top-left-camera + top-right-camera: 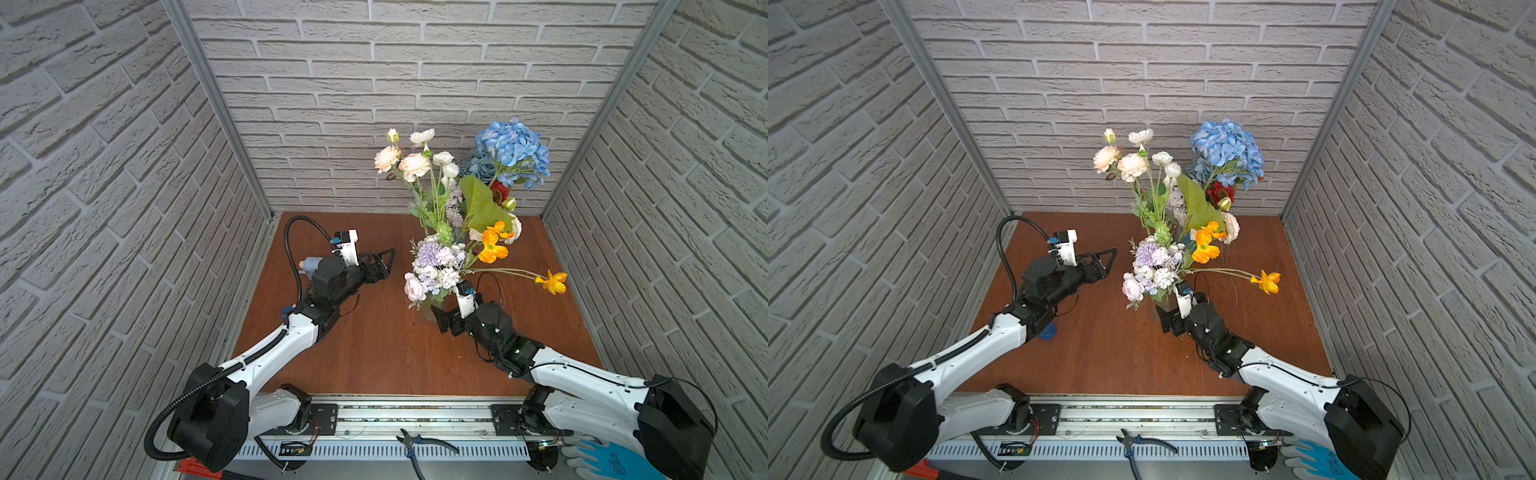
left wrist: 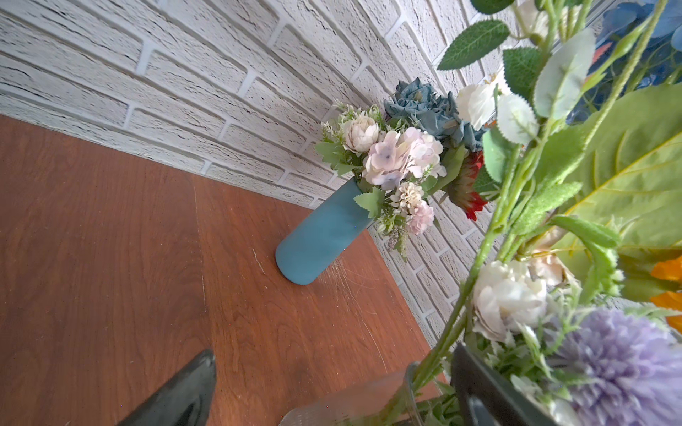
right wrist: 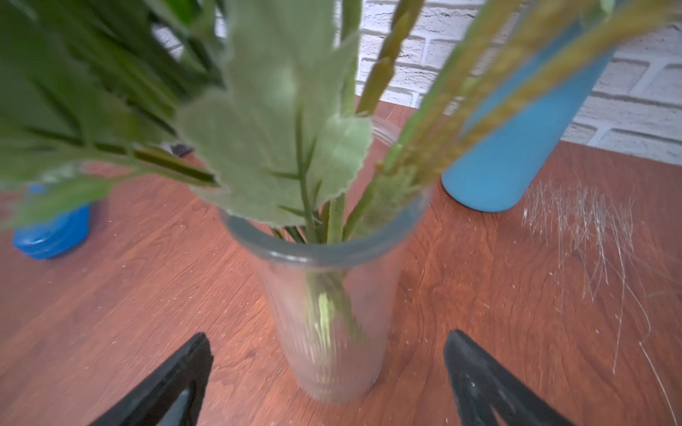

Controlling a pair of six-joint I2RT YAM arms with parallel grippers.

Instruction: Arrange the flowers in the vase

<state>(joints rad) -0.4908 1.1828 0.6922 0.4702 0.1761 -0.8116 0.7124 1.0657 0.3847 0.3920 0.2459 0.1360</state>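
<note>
The left end effector is hovering over the left half of the desk, jaws spread and holding nothing, its tips pointing toward the bouquet beside it. A blue cap is lying on the desk under that arm.

Moving right, the flowers are all standing in two containers near the middle of the desk. The clear glass vase is carrying the lilac cluster, cream roses and orange blooms. The teal vase, just behind it toward the far edge, is carrying the blue hydrangea, dusty-blue roses and a red bloom.

The right end effector is sitting on the near side of the glass vase, facing it squarely. Its fingers are standing wide apart, gripping nothing and clear of the glass. The vase's long axis is upright, directly ahead of that gap, so the right arm is clearly the nearer one.

Further right, one orange bloom is drooping on a nearly level stem toward the desk's right edge. It looks like the likeliest candidate for tidying.
</note>
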